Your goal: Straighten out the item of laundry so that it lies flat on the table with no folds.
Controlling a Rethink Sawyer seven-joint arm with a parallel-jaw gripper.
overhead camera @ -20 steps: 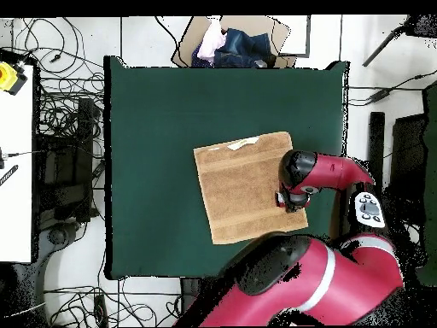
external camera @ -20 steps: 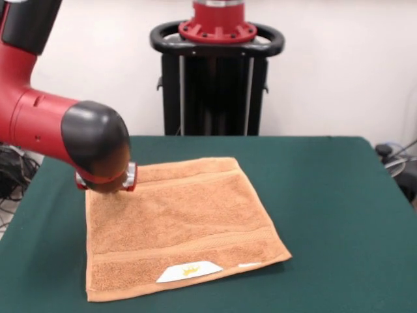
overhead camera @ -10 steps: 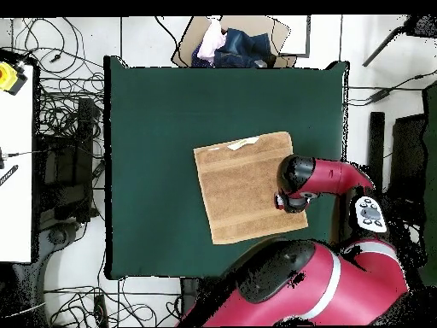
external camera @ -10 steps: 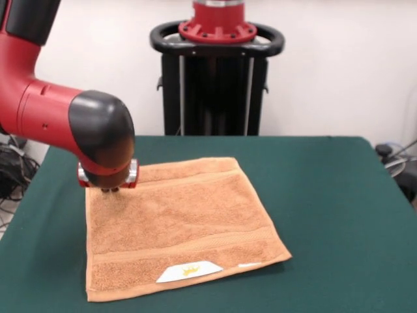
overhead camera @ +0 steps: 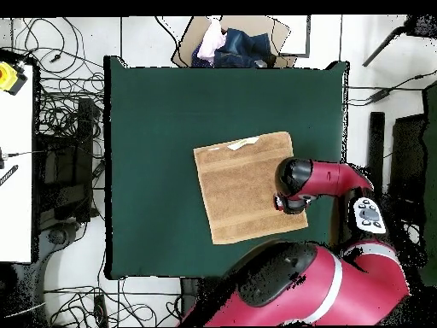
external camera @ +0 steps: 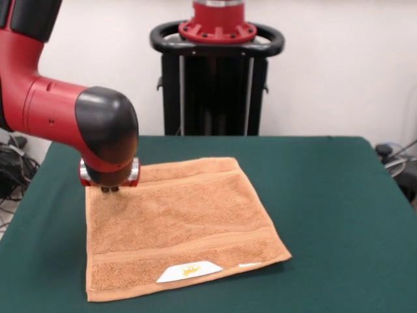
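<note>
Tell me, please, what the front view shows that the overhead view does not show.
Only the front view shows the pedestal, the wall behind it, and the crown mark on the towel's label. Only the overhead view shows all four table edges and a box of clothes beyond the table. Both show the towel lying flat and the gripper over one of its corners.

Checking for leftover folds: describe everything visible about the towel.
The towel is orange-tan terry cloth, roughly square, with woven bands near two ends and a white label at its front edge. It lies spread flat on the green table, no fold visible. The gripper is over its far left corner; contact cannot be told.
</note>
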